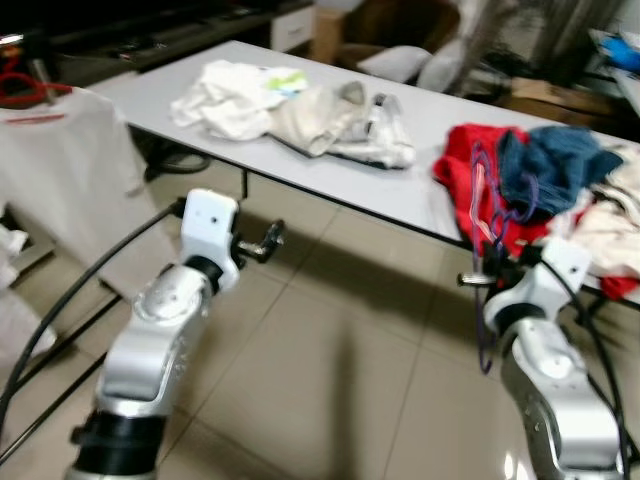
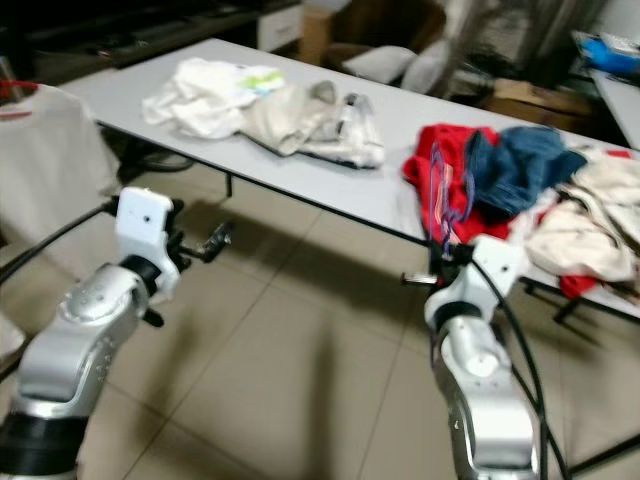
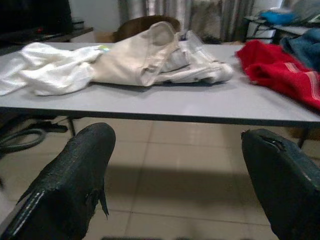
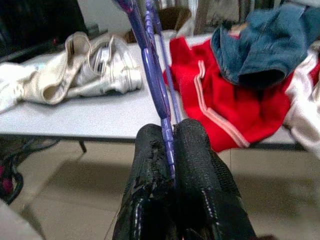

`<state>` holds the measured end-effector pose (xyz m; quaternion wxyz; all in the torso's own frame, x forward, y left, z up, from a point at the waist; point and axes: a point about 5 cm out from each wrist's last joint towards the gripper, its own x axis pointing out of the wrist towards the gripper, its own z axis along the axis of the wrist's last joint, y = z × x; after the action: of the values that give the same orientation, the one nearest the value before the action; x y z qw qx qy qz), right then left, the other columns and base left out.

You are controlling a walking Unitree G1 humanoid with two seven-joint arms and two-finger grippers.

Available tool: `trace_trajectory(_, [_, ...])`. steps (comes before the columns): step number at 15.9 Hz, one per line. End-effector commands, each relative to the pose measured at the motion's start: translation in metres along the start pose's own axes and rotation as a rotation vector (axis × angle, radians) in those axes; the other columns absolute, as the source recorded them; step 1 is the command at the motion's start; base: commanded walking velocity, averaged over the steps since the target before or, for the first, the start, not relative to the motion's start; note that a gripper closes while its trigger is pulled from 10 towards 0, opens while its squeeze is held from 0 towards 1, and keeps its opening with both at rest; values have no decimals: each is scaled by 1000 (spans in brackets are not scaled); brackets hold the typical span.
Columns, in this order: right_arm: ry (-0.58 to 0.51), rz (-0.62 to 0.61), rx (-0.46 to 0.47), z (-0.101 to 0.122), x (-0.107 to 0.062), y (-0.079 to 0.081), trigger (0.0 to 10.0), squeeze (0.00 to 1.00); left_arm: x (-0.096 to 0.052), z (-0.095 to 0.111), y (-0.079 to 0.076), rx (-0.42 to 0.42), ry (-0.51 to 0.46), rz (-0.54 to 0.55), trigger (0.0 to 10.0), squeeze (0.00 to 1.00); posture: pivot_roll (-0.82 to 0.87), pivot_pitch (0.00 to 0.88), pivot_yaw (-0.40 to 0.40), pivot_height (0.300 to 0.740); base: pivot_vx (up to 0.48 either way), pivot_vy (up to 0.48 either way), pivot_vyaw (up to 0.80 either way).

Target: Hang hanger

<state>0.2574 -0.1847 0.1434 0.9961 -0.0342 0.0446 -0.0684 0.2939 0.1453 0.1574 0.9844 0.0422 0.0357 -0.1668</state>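
Thin purple hanger [image 4: 156,85] pinched upright in right gripper [image 4: 172,150]

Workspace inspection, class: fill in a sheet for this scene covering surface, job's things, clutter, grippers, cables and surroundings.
Surface: grey table over tiled floor.
Job's things: purple hanger, thin, pinched near its middle.
Clutter: white clothes, beige garment, red garment, blue jeans.
Grippers: right gripper shut on the hanger; left gripper open, holding nothing.
Cables: black cables along both arms.
Surroundings: white shirt hanging at left; boxes behind the table.
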Motion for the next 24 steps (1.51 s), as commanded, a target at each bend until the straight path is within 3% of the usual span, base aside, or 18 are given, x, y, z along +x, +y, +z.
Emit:
trace_trajectory(1, [15,23,16,-3,0,3,10000,0,-1,-5,3,1,23,12,10000,0,-51,0,-47,740,0,322,-800])
trace_trajectory(5, [30,78,122,-4,-1,8,10000,0,-1,-5,7,3,18,32,10000,0,-49,0,-48,740,0,337,-800])
trace_trajectory(11, [46,-3,137,-6,1,0,10000,0,5,-3,7,-5,6,32,10000,0,-62,0,-38,740,0,351,-800])
trace_trajectory(13, [50,20,156,-6,1,1,10000,0,5,-3,5,-12,1,28,10000,0,-57,0,-46,740,0,371,-750])
trace_trajectory(19, [163,104,260,-16,4,15,10000,0,0,-10,12,-54,5,113,10000,0,-43,0,-65,740,0,0,0])
trace_trajectory(20, [158,90,237,-14,5,13,10000,0,0,-8,11,-65,-3,110,10000,0,-42,0,-68,740,0,0,0])
trace_trajectory(22, [76,78,101,-7,9,11,10000,0,1,-3,9,-73,-31,85,10000,0,-41,0,-77,740,131,0,0])
trace_trajectory(24, [16,118,162,3,10,13,10000,0,1,-5,11,-93,-22,111,10000,0,-49,0,-59,740,302,0,0])
